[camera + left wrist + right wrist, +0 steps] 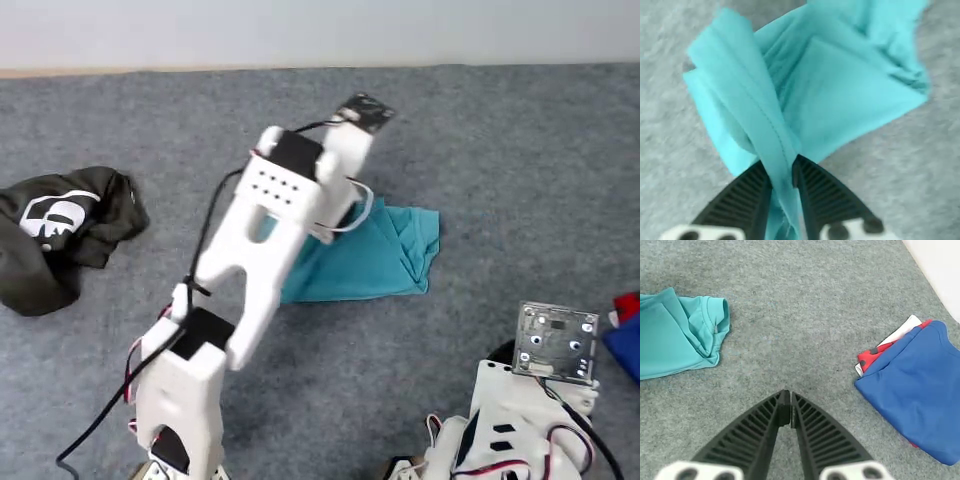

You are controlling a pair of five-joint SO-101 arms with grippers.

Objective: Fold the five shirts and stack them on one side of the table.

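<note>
A grey, carpet-like table top [500,150] runs up to a pale wall. Near its middle lies the teal shirt [840,100], partly folded. The left gripper [782,175] is clamped tight on a raised ridge of its fabric, probably to carry that edge across for the next fold. The right gripper [790,410] hangs pressed closed and empty, between the teal shirt and the stack topped by the blue shirt [920,385], likely parked clear of the work. A black shirt [60,240] sits crumpled at the opposite side, not yet folded.
</note>
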